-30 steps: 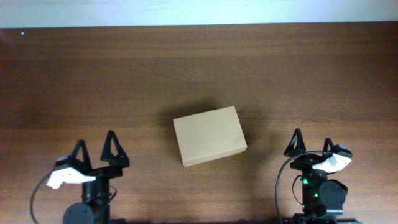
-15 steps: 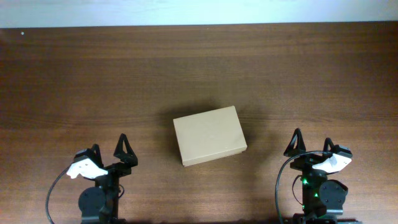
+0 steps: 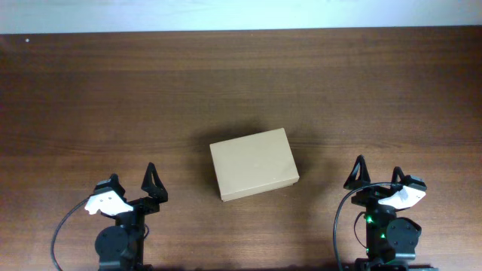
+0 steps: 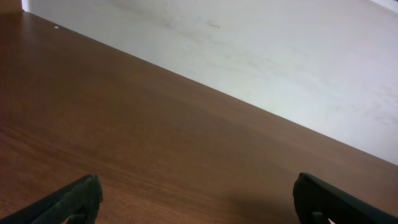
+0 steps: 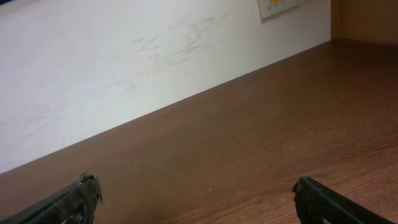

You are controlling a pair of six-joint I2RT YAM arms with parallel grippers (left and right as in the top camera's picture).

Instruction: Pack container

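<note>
**Container (image 3: 254, 164) lay closed at mid-table**

The brown wooden table (image 3: 241, 75) carried the plain tan cardboard container at its middle, flap shut, slightly skewed. At near left the left gripper (image 3: 133, 175) stood spread and empty, as did the right gripper (image 3: 379, 167) at near right.

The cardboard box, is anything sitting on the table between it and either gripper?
Nothing visible does. Overhead, only bare table lies between the closed box and the left gripper, and likewise the right gripper. Both are open, apart from the box, and neither wrist view shows any object ahead.
</note>
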